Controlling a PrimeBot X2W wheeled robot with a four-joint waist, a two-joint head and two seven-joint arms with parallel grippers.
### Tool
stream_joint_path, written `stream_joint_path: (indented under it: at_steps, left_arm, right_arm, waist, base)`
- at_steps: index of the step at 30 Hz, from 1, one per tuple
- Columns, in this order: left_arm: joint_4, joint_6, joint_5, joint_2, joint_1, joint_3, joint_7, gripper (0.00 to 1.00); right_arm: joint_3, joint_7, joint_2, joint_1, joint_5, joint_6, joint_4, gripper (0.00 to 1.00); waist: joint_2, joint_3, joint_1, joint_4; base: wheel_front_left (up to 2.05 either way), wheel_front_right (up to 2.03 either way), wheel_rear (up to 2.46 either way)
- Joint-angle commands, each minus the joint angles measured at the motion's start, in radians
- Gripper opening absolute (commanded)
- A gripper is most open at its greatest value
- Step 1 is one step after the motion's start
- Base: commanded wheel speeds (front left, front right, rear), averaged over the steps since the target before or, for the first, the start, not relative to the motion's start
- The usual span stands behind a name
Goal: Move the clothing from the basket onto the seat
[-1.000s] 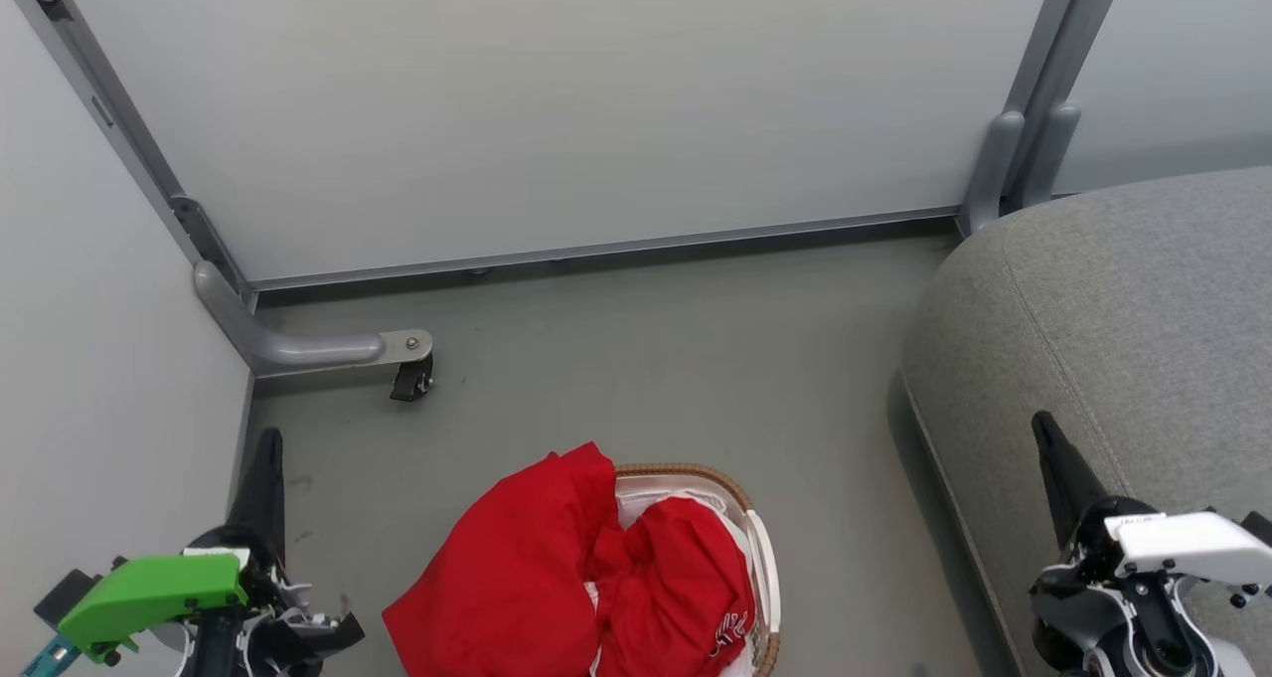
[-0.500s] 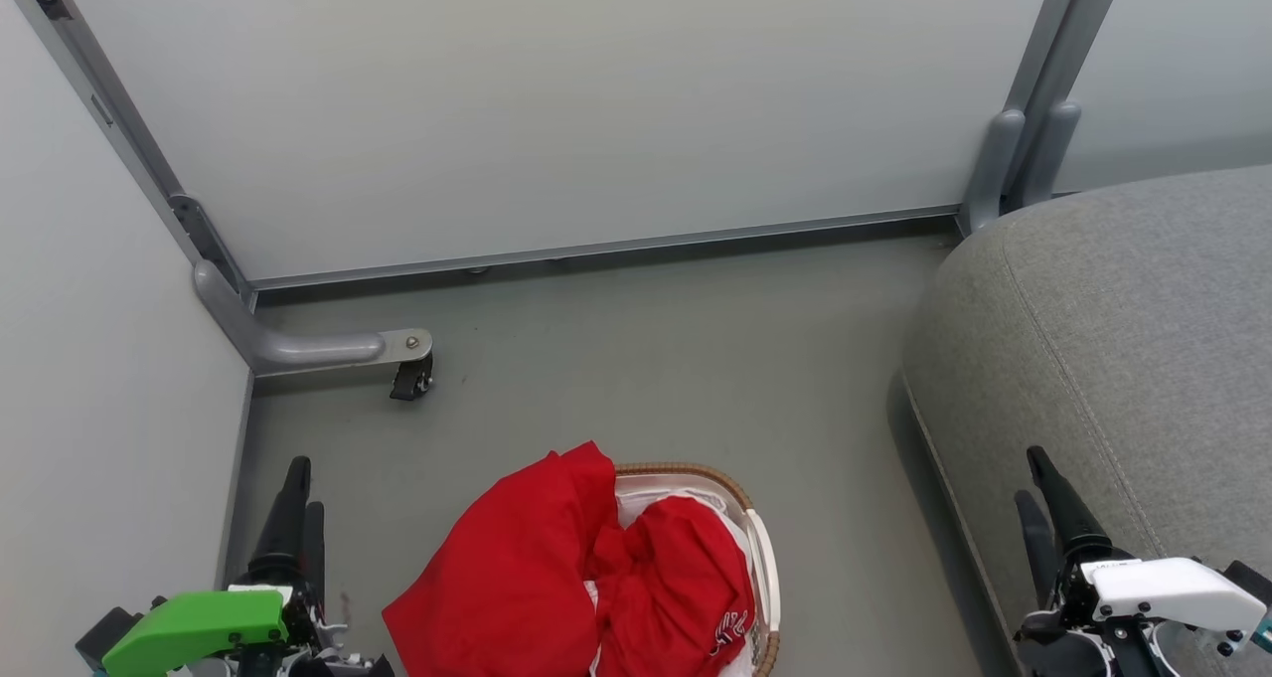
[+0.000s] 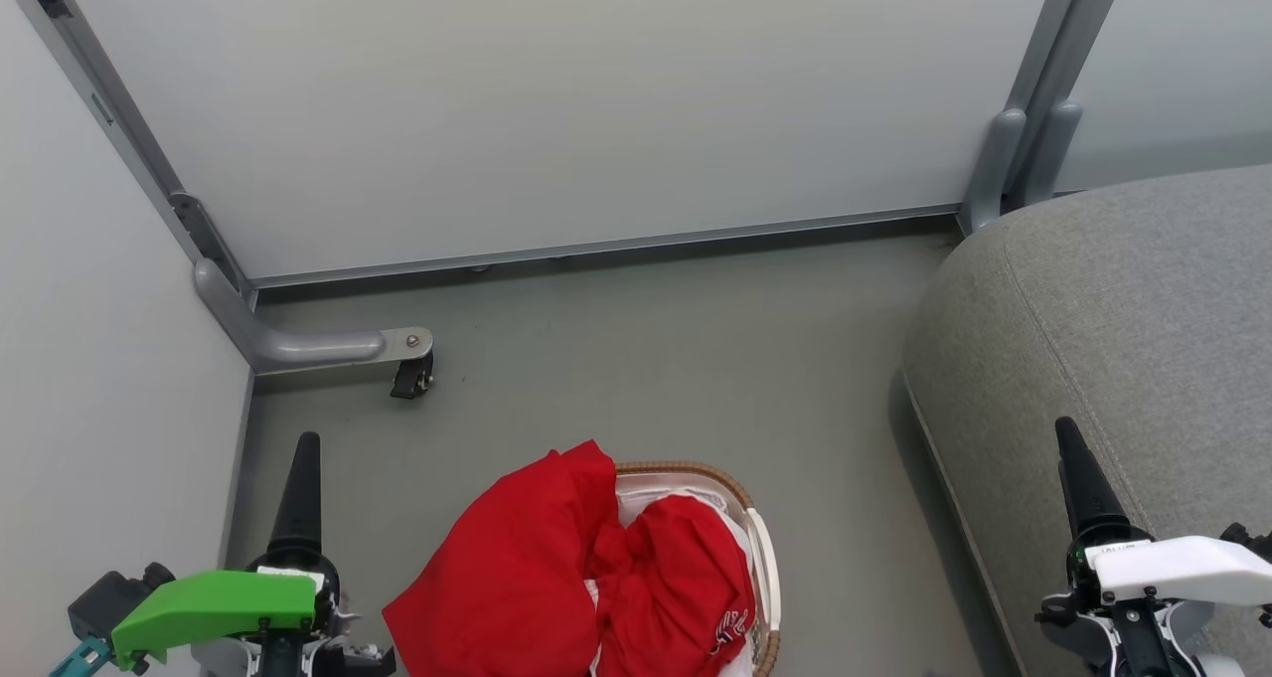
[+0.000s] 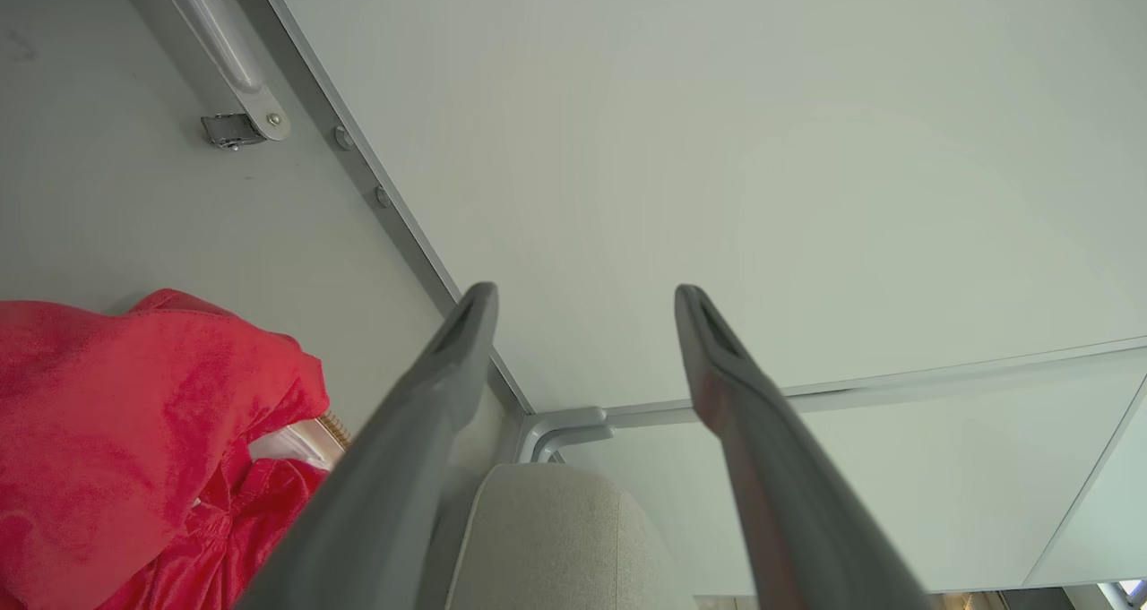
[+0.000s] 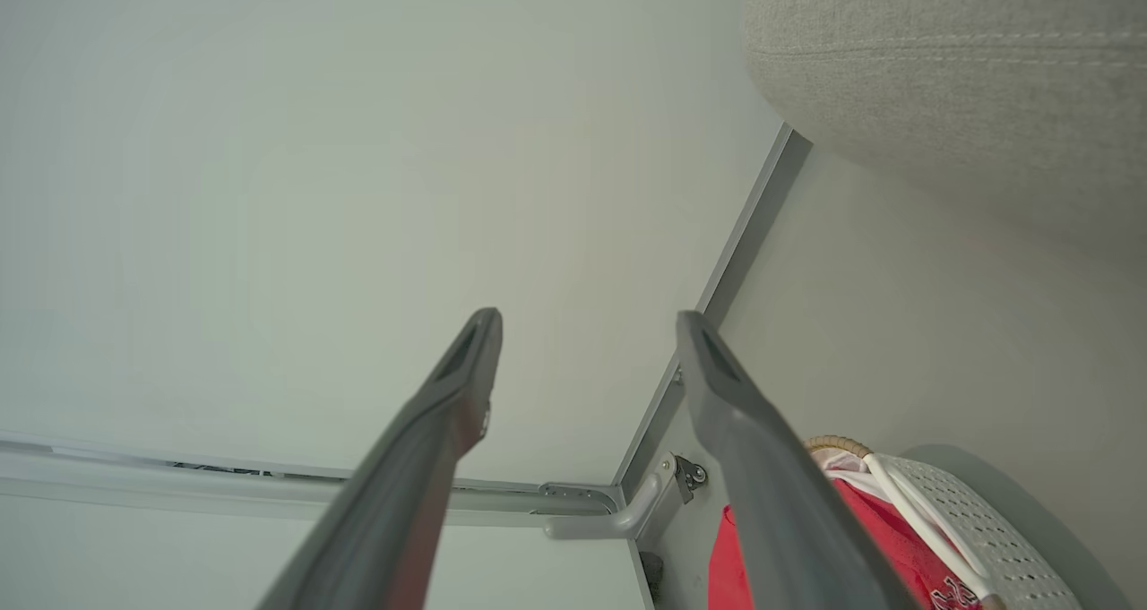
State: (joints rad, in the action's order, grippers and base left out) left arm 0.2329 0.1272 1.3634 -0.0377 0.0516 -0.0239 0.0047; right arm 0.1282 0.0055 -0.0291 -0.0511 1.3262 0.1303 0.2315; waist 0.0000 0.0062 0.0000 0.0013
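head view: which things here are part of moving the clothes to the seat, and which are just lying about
Job: bright red fabric clothing; oval white slatted basket with brown woven rim; large grey upholstered seat.
Lying about: grey metal partition foot with black caster; pale wall panels.

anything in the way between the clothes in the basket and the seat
Nothing visible does. Only grey floor separates the clothing heaped in the basket from the seat on the robot's right.
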Motion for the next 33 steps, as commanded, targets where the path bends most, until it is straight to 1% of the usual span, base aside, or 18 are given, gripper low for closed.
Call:
stream_joint_path:
  at_steps: [1,11,19,21,28,33]
  left_arm:
    - [-0.025,0.001,-0.046,-0.006,0.019,0.005,-0.012,1.0]
    - [-0.07,-0.002,-0.264,-0.007,0.021,0.031,-0.05,1.0]
    - [-0.084,-0.012,-0.409,-0.008,0.005,0.046,-0.078,1.0]
    - [-0.083,-0.012,-0.447,-0.008,0.0,0.05,-0.084,1.0]
    - [-0.075,-0.011,-0.574,-0.009,-0.012,0.071,-0.107,1.0]
    - [-0.068,-0.014,-0.647,-0.01,-0.017,0.079,-0.121,1.0]
  right_arm:
    - [0.003,-0.013,-0.01,-0.017,-0.052,0.0,-0.032,1.0]
    - [-0.047,-0.051,-0.012,-0.004,-0.338,0.0,-0.098,1.0]
    - [-0.061,-0.078,-0.014,0.008,-0.476,0.0,-0.11,1.0]
    - [-0.066,-0.085,-0.014,0.008,-0.527,0.0,-0.115,1.0]
    - [-0.065,-0.108,-0.015,0.013,-0.635,0.0,-0.118,1.0]
    - [-0.072,-0.122,-0.016,0.015,-0.707,0.0,-0.117,1.0]
  waist:
    - [0.0,0.0,0.0,0.0]
    - [0.0,0.003,0.0,0.003]
    - [0.0,0.003,0.0,0.006]
    - [0.0,0.003,0.0,0.007]
    - [0.0,0.001,0.0,0.01]
    - [0.0,0.002,0.0,0.012]
  base:
    - [0.0,0.0,0.0]
    - [0.0,0.0,0.0]
    - [0.0,0.0,0.0]
    - [0.0,0.0,0.0]
    - [0.0,0.0,0.0]
    - [0.0,0.0,0.0]
